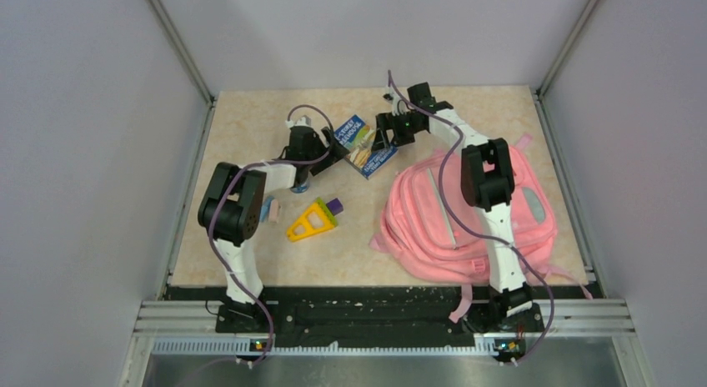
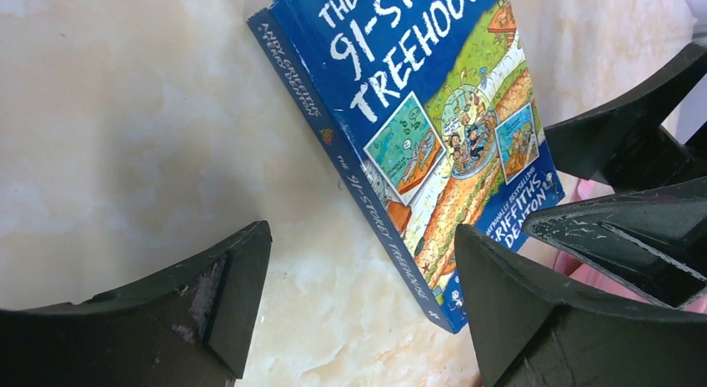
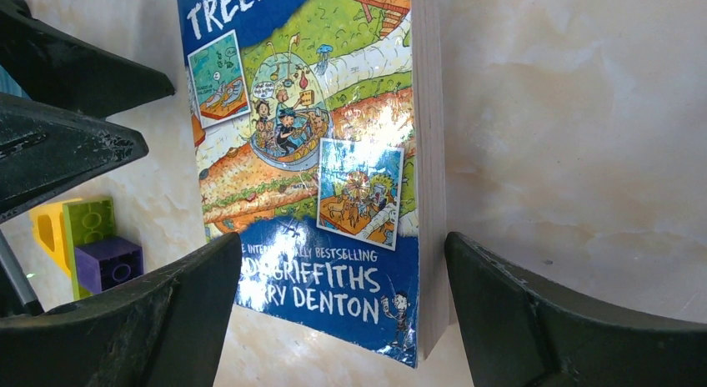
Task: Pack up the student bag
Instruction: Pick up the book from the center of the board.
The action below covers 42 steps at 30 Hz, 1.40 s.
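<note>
The pink student bag (image 1: pixel 417 205) lies flat at the right of the table, partly under my right arm. A blue paperback, "The 91-Storey Treehouse" (image 1: pixel 364 145), lies on the table just beyond the bag's far left corner. My left gripper (image 1: pixel 336 151) is open at the book's left side. In the left wrist view (image 2: pixel 363 237) the book's (image 2: pixel 417 112) spine corner sits by its right finger. My right gripper (image 1: pixel 385 135) is open. In the right wrist view (image 3: pixel 342 245) its fingers stand either side of the book's (image 3: pixel 308 153) lower end without gripping it.
A yellow triangular toy (image 1: pixel 311 223) with a purple block (image 1: pixel 334 206) lies left of centre. These blocks also show in the right wrist view (image 3: pixel 92 245). A small pink and blue piece (image 1: pixel 269 210) and a dark blue object (image 1: pixel 300 185) lie by my left arm. Walls enclose the table.
</note>
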### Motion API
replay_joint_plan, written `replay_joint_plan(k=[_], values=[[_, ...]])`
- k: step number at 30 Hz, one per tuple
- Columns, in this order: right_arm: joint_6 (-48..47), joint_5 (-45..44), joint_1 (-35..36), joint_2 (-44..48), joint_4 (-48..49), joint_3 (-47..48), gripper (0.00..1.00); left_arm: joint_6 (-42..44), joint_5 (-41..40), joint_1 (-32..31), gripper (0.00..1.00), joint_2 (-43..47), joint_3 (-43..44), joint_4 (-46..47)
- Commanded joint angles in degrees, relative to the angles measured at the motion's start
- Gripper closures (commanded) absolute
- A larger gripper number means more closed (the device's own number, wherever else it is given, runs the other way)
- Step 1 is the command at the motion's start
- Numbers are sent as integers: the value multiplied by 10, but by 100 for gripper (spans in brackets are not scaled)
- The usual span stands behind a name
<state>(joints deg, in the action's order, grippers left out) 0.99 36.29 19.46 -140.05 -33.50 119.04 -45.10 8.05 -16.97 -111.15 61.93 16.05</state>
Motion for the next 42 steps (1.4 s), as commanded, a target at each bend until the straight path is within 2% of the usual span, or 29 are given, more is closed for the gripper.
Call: replay_joint_plan(k=[1,5,10,14,16,20,24,30,35,42], values=[[16,5,10,-20,-8,14,11,-30,40,-2,15,-38,16,31],[24,24,23,-23,1,12,11,-59,81,-2,19,-78,45,54],[70,71,47,-33,37,14,14,-66,104,-8,28,-88,39,88],[130,91,62,-32,91,6,23,-64,110,-10,38,-76,23,105],[153,76,67,-23,115,-2,32,-62,110,-10,39,-69,16,106],[176,-1,67,16,138,-30,72,-51,100,-10,39,-43,-2,106],[184,-54,67,93,176,-101,100,-25,89,-10,35,8,-17,94],[220,-115,66,272,298,-248,100,13,97,-10,27,133,-47,75],[234,-161,66,417,363,-355,100,39,109,-10,22,273,-91,53],[305,-150,78,628,494,-564,100,-10,176,-12,17,479,-227,90]])
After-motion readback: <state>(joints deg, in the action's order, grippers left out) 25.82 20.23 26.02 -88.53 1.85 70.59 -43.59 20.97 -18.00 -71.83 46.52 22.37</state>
